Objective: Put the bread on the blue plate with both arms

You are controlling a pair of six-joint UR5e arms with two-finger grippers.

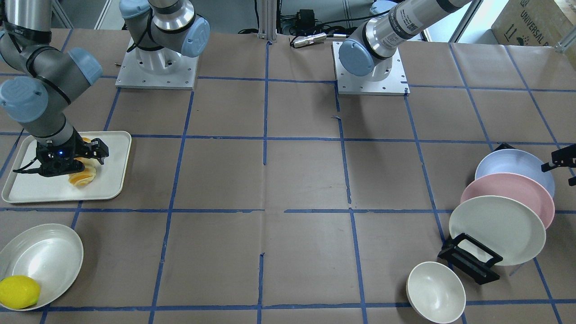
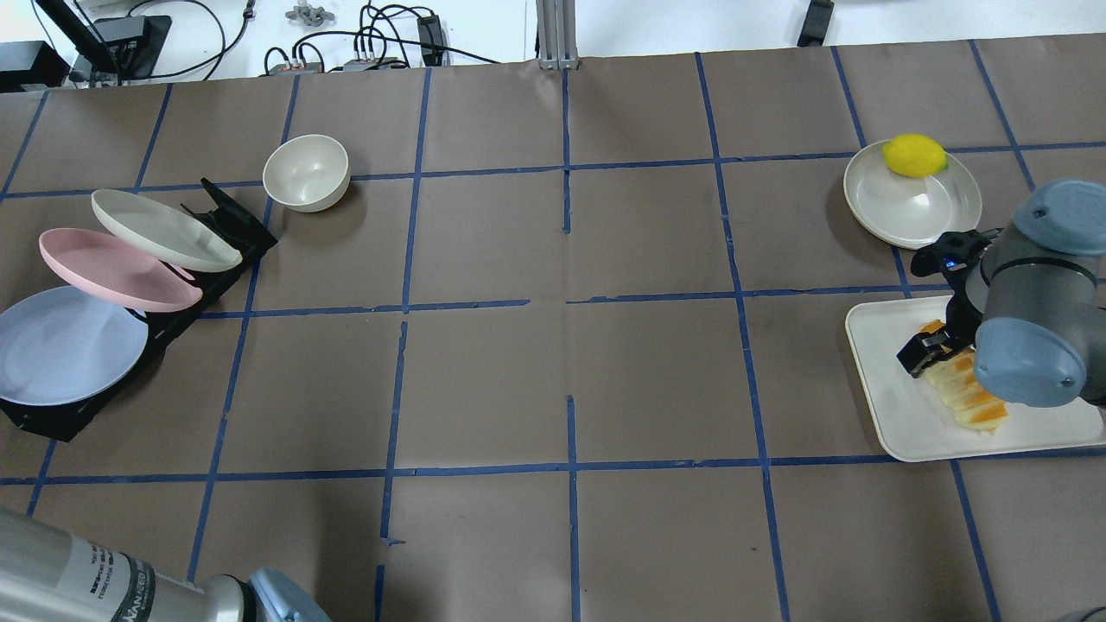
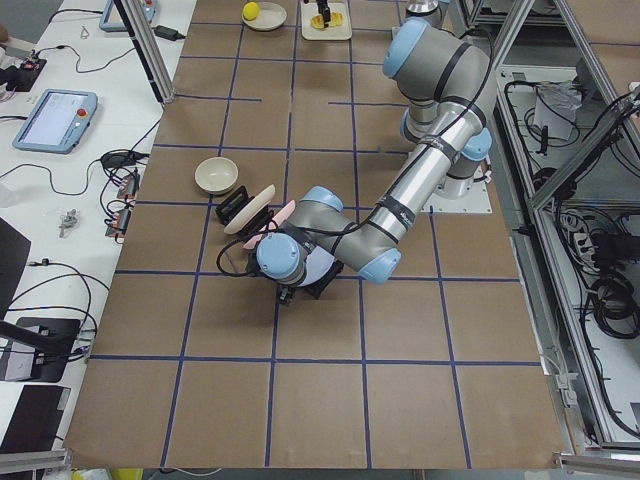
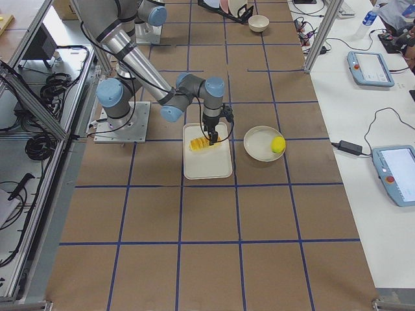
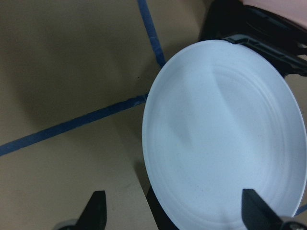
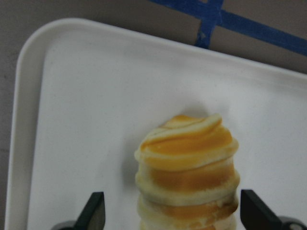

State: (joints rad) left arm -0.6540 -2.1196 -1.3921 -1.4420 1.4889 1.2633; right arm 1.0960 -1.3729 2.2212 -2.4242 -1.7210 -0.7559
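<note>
The bread [image 6: 189, 167], an orange loaf with pale stripes, lies on a white tray [image 1: 112, 180] and also shows in the overhead view [image 2: 955, 389]. My right gripper [image 6: 175, 213] is open, low over the tray, with one finger on each side of the loaf's near end. The blue plate [image 2: 69, 345] leans in a black rack [image 2: 52, 415] at the other end of the table. My left gripper [image 5: 175, 213] is open right over the blue plate's [image 5: 225, 134] near rim, and its black fingers [image 1: 562, 159] show at the front view's right edge.
A pink plate [image 1: 508, 191] and a cream plate [image 1: 495, 229] lean in the same rack next to the blue one. A cream bowl [image 1: 435, 292] stands beside the rack. A white dish [image 1: 45, 256] with a yellow lemon [image 1: 18, 291] sits near the tray.
</note>
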